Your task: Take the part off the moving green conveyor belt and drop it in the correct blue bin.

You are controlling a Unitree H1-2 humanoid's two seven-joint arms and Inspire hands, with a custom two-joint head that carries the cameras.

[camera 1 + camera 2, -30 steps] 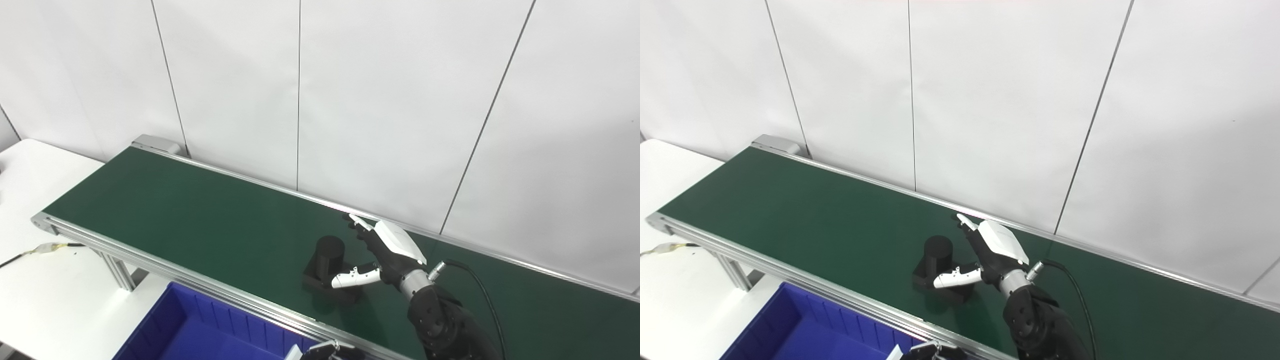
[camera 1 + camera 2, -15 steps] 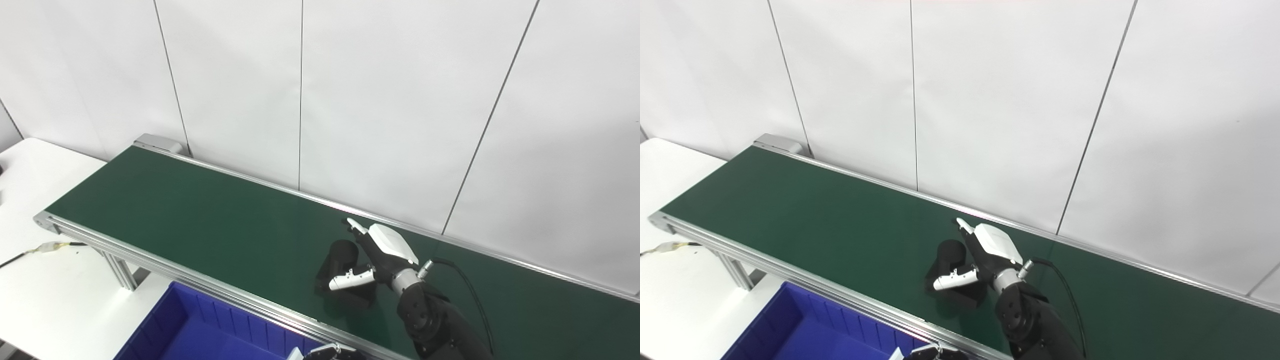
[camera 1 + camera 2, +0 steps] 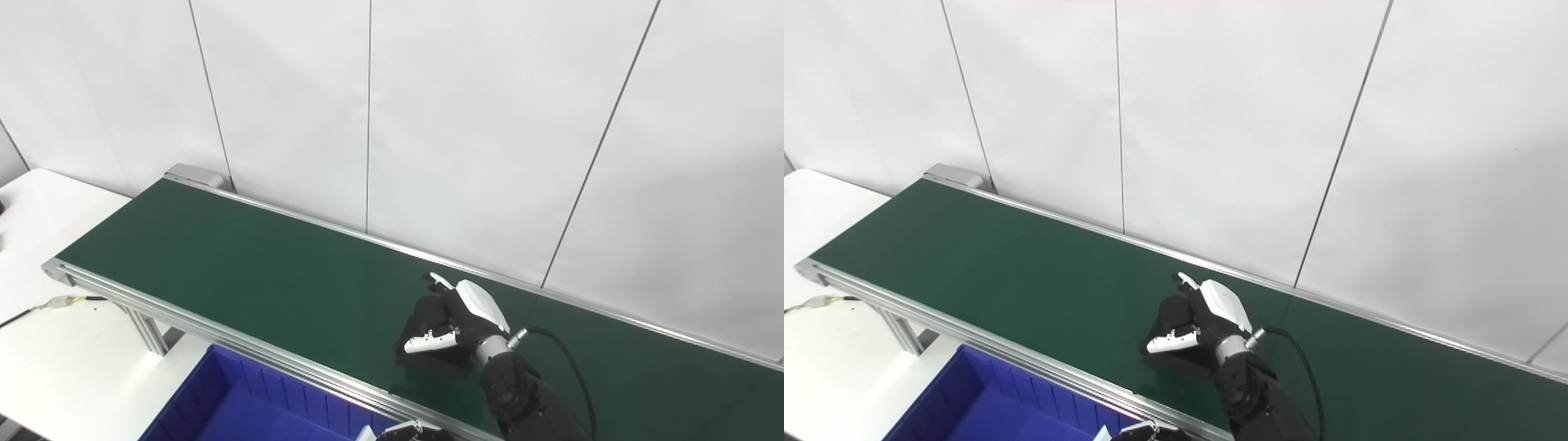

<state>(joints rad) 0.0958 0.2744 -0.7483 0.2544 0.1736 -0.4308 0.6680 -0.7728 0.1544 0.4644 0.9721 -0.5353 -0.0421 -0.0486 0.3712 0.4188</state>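
White wall panels fill the upper half of the frame, and below them the green conveyor belt (image 3: 245,269) runs on a slant from the upper left down to the lower right. A white tabletop (image 3: 55,361) sits at the left edge, and the blue bin (image 3: 245,410) lies at the bottom, just under the belt's near rail.

My right hand (image 3: 456,318) is low over the belt, right of center, its fingers and thumb curling around the black part (image 3: 429,315). The part rests on the belt, tucked against my palm on its left side, and I judge the grasp is closing but not yet firm. Lifting it and carrying it over to the bin are both left to do.

My left hand (image 3: 407,433) barely peeks in at the bottom edge; I cannot tell how its fingers are set.
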